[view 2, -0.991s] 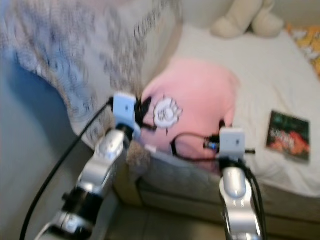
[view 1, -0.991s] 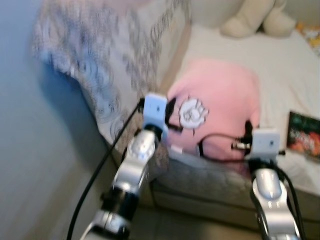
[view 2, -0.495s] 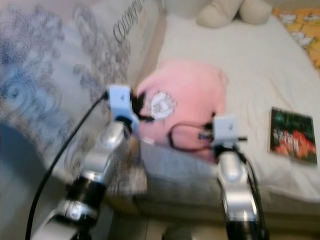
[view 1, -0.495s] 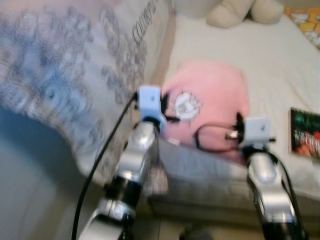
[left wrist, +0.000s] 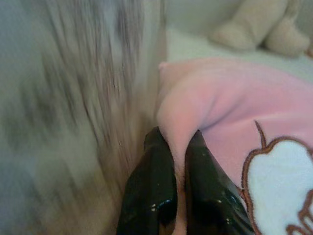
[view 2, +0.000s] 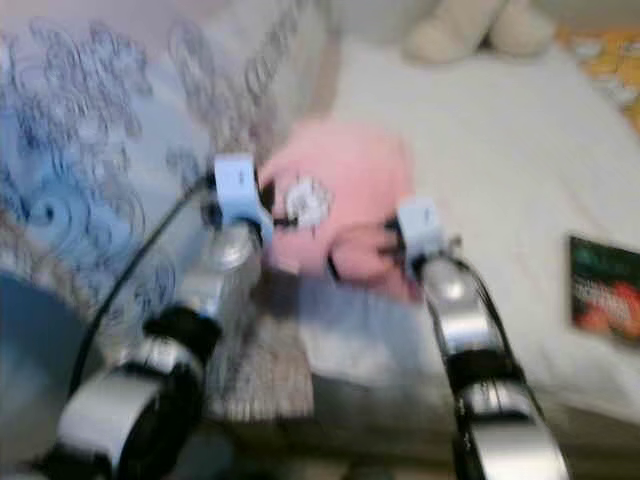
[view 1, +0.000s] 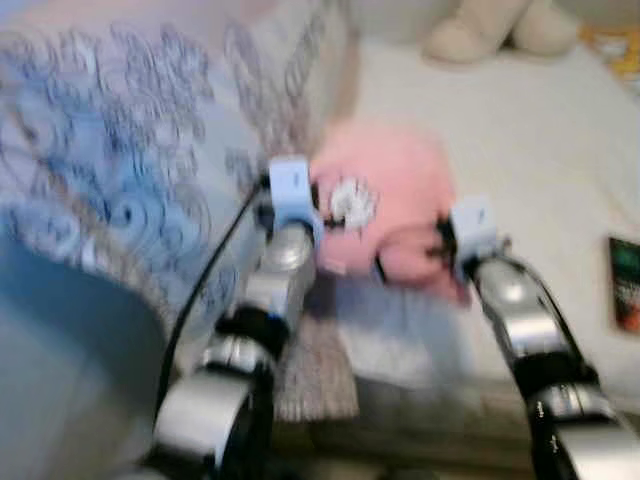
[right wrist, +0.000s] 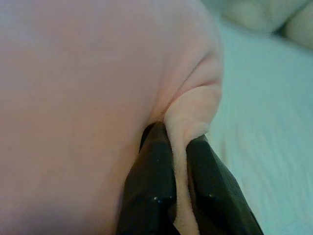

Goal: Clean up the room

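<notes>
A pink cushion with a white cartoon patch lies on the bed's near left part, against a patterned grey-blue blanket. My left gripper is shut on a fold at the cushion's left edge. At the cushion's right edge my right gripper is shut on another pinched fold. In the eye views both silver arms reach forward to the cushion, with the left wrist camera and right wrist camera at its two sides. The eye views are blurred.
The white bed sheet stretches to the right and back. A dark book lies on it at the right. A beige plush toy sits at the head of the bed. The mattress front edge is just below the cushion.
The camera has swung and come closer, so the scene shifted and blurred. Both grippers stay clamped on the pink cushion, which now looks bunched narrower between them and farther onto the bed.
</notes>
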Motion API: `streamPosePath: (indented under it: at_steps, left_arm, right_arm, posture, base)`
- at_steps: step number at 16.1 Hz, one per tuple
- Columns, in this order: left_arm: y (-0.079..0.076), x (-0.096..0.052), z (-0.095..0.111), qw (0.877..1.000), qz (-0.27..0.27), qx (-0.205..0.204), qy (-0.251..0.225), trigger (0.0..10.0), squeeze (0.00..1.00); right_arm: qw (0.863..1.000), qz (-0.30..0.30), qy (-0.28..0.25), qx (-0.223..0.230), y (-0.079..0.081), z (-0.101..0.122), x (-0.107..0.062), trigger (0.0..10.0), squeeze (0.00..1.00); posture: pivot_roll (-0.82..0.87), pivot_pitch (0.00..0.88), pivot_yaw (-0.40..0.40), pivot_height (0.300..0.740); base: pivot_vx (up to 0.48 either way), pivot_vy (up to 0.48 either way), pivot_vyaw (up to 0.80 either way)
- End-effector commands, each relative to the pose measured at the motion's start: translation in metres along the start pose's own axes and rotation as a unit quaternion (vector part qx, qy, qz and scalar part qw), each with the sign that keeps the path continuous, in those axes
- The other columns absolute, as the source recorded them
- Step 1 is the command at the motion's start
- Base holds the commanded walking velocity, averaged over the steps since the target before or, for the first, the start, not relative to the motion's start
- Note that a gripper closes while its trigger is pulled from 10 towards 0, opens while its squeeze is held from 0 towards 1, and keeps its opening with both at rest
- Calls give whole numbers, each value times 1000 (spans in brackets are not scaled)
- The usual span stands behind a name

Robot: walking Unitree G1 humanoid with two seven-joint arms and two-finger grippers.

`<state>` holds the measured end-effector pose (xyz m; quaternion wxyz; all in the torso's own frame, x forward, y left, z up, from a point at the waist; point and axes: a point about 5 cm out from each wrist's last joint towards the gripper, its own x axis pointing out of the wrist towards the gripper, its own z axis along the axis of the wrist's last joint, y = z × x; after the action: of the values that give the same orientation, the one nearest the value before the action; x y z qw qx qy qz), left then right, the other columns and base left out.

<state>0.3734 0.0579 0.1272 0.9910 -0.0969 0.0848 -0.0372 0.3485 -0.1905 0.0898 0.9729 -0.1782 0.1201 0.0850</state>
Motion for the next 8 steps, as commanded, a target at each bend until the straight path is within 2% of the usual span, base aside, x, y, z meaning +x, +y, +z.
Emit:
streamPosePath:
  at_steps: [1,2,3,4,5,6,8]
  left_arm:
    - [12,-3,-24,996,59,-52,49,10000,0]
    - [10,-4,-28,995,62,-61,58,10000,0]
    - [6,-7,-40,988,81,-97,86,10000,0]
    - [2,-10,-47,982,94,-129,103,10000,0]
    - [-1,-11,-49,979,98,-141,107,10000,0]
    - [-7,-10,-48,977,95,-158,104,10000,0]
    - [-17,-6,-31,984,73,-147,68,10000,0]
  right_arm:
    - [999,21,27,-33,4,-10,2,10000,0]
    - [998,27,38,-44,4,-15,2,10000,0]
    - [994,40,63,-80,5,-25,1,10000,0]
    - [991,48,70,-101,4,-28,1,10000,0]
    - [991,45,69,-108,1,-26,2,10000,0]
    - [992,29,55,-109,-9,-15,6,10000,0]
    - [993,2,12,-120,-27,12,12,10000,0]
  posture:
    - [-265,190,16,740]
    - [-268,203,13,740]
    - [-299,263,-5,740]
    - [-313,283,-12,740]
    - [-319,295,-16,740]
    - [-321,306,-21,740]
    - [-318,309,-25,740]
  base:
    - [0,0,0]
    - [0,0,0]
    - [0,0,0]
    - [0,0,0]
    - [0,0,0]
    - [0,0,0]
    - [0,0,0]
